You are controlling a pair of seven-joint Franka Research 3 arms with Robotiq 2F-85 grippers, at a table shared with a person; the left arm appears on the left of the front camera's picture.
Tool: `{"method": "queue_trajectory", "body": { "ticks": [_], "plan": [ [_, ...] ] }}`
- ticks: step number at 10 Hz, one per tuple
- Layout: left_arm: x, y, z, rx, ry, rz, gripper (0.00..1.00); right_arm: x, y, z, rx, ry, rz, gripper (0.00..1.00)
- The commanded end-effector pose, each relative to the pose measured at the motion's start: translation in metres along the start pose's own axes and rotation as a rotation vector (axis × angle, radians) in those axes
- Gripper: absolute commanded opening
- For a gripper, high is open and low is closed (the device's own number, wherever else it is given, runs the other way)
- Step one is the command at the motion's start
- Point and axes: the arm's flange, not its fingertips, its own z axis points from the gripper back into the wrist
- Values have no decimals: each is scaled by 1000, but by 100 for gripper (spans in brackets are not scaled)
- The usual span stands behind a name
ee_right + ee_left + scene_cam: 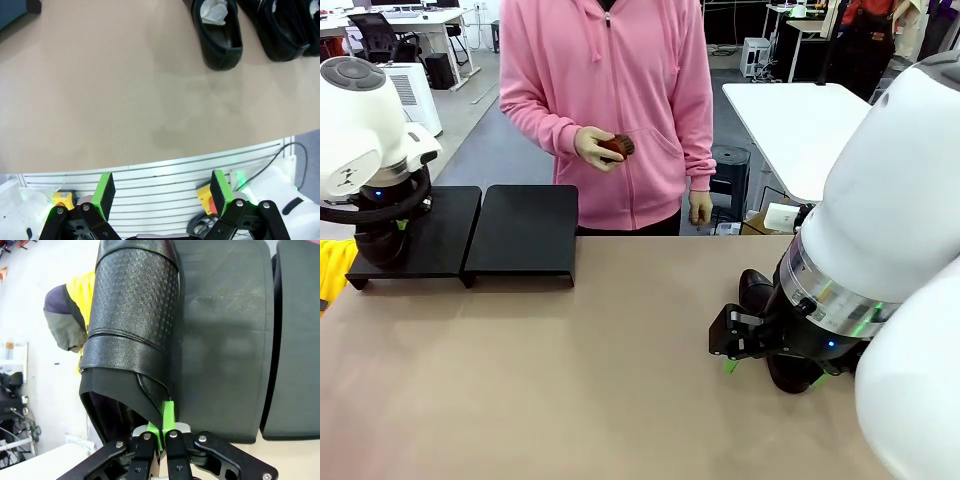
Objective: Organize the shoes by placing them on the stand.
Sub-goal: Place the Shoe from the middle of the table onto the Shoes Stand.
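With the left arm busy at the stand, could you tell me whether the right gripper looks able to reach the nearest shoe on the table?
Probably yes: the right gripper is open, and nothing but bare table lies between it and the nearest shoe.

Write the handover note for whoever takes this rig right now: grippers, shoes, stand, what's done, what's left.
Left gripper: shut on the rim of one shoe, at the outer edge of the left platform of the stand; set down or not, cannot tell.
Right gripper: open, empty, above the table.
Three other shoes lie at the table's right side.
Done: no shoe released on the stand yet.
Left: all four.
Person holds a brush.
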Motion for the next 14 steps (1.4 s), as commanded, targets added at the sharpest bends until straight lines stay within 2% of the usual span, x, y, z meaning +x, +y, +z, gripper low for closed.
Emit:
{"method": "queue_trajectory", "body": {
  "ticks": [1, 4, 6, 10, 14],
  "plan": [
    [1, -2, -4, 29, -46, 27, 0, 1, 0, 1, 12, 14, 13, 100],
    [-1, -2, -14, 30, -5, 40, 0, 1, 0, 1, 12, 14, 13, 100],
    [2, 0, -15, 39, -20, 46, 38, 1, 0, 1, 12, 14, 13, 100],
    [0, 4, -3, 40, -35, 85, 40, 1, 0, 1, 12, 14, 13, 100],
    [-13, 11, 51, 41, -79, 185, 40, 1, 0, 1, 12, 14, 13, 100]
  ]
}}
